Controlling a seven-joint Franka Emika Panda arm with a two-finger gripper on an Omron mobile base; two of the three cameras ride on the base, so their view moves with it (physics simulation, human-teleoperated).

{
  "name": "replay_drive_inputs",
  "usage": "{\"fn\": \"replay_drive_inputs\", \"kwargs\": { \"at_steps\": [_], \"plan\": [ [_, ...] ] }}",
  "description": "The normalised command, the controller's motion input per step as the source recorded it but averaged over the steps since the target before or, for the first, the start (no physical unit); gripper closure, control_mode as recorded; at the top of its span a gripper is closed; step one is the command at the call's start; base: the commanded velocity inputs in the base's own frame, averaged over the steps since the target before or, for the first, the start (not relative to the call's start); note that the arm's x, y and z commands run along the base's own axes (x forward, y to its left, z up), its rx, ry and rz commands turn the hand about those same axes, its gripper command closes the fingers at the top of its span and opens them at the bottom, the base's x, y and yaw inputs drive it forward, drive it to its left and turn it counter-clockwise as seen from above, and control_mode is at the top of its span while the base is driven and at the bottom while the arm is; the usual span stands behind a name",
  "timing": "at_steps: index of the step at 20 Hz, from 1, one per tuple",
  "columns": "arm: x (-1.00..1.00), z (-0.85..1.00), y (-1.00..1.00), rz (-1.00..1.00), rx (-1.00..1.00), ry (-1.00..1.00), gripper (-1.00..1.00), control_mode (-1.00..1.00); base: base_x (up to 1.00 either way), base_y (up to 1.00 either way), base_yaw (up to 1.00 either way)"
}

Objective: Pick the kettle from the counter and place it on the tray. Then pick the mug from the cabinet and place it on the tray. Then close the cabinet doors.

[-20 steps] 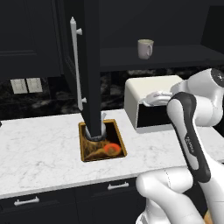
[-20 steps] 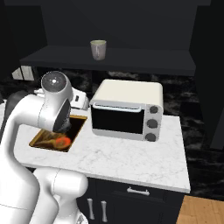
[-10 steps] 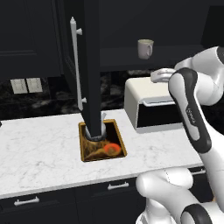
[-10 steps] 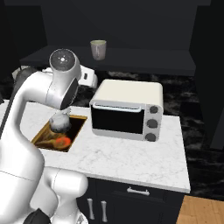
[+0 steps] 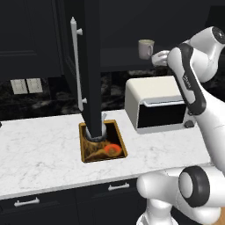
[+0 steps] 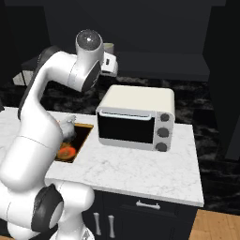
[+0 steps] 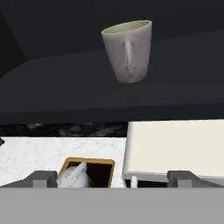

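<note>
Facing mug (image 7: 128, 51) on cabinet (image 7: 131, 94) shelf, jaws open.

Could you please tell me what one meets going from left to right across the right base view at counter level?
tray → toaster oven → bare stretch of counter

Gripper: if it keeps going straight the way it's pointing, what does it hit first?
Most likely the mug on the cabinet shelf: it sits ahead of the open gripper, slightly above centre in the hand view. Depth is unclear, so the fingers might meet the shelf edge first.
</note>
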Motion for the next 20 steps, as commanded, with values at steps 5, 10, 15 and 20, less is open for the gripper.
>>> {"fn": "replay_drive_inputs", "kwargs": {
  "at_steps": [5,10,15,20],
  "plan": [
    [0.78,0.00,-0.08,0.00,0.00,0.00,-1.00,-1.00,0.00,0.00,0.00],
    [0.78,0.02,0.00,0.00,0.00,-0.03,-1.00,-1.00,0.00,0.00,0.00],
    [0.79,0.05,0.00,0.00,0.00,0.00,-1.00,-1.00,0.00,0.00,0.00],
    [0.57,0.05,0.00,0.00,0.00,0.00,-1.00,-1.00,0.00,0.00,0.00]
  ]
}}
